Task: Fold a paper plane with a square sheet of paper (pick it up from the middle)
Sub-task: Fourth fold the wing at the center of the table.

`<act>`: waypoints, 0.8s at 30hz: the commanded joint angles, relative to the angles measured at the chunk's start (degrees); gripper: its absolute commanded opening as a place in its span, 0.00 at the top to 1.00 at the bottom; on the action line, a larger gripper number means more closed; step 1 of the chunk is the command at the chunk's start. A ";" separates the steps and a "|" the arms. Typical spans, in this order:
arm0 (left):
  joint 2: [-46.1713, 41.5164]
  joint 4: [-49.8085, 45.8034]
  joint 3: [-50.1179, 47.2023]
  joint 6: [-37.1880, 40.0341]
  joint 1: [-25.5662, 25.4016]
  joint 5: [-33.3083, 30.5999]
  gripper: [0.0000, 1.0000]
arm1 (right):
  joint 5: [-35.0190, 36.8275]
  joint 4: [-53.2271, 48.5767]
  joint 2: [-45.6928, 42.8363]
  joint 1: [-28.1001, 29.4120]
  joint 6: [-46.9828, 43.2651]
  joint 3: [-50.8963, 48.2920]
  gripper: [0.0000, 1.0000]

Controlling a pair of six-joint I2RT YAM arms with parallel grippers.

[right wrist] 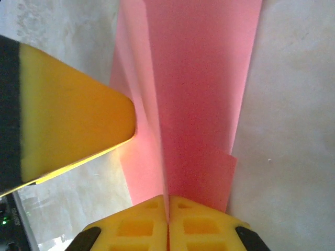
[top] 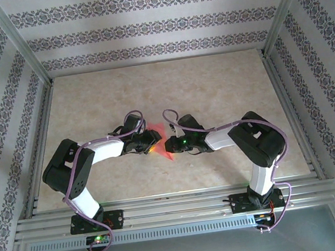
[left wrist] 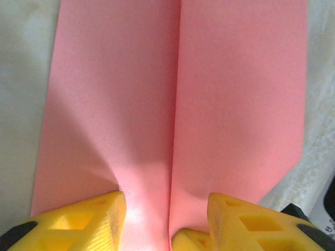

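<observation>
- Top external view puts the pink sheet [top: 166,152] at the middle of the counter [top: 211,83]. It sits between the left hand [top: 147,145] and the right hand [top: 174,143], which face each other tip to tip.
- Right wrist view: the right hand is clenched. Its yellow fingers [right wrist: 136,230] press together, and the sheet's centre crease runs straight into the seam between them, so it grips the paper on the fold.
- Left wrist view: the left hand is released. Its fingers [left wrist: 99,219] stand apart, one on each side of the crease, straddling the fold rather than pinching it. In the right wrist view, one of them touches the paper's flank.
- The sheet looks thin, light and limp. It will likely buckle under a sideways push, skate on the smooth counter and tear if the two hands pull against each other.
- The crease is probably its stiffest line, so the safest hold is on the fold near the middle, not on a loose wing.
- One layer's corner [right wrist: 230,170] juts out beside the right fingertips, which suggests the layers are not quite aligned.
- Bare counter lies all around the paper, and the metal side rails [top: 39,147] are well apart from it. The tight spot is the gap between the two hands themselves.
</observation>
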 commanded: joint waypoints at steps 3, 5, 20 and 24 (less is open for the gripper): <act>-1.66 0.41 -2.03 0.80 -1.10 -0.53 0.53 | -6.46 9.63 2.93 -1.72 4.77 -2.02 0.94; -2.56 2.05 -2.55 0.54 -1.01 -0.28 0.53 | -7.69 11.60 3.63 -2.14 5.94 -2.53 0.95; -5.49 4.12 -0.69 2.14 -1.04 0.81 0.59 | -12.71 18.31 7.08 -4.20 10.84 -4.84 0.96; -2.51 4.71 0.41 2.42 -1.05 1.62 0.60 | -13.25 18.77 7.53 -4.87 11.94 -5.20 0.96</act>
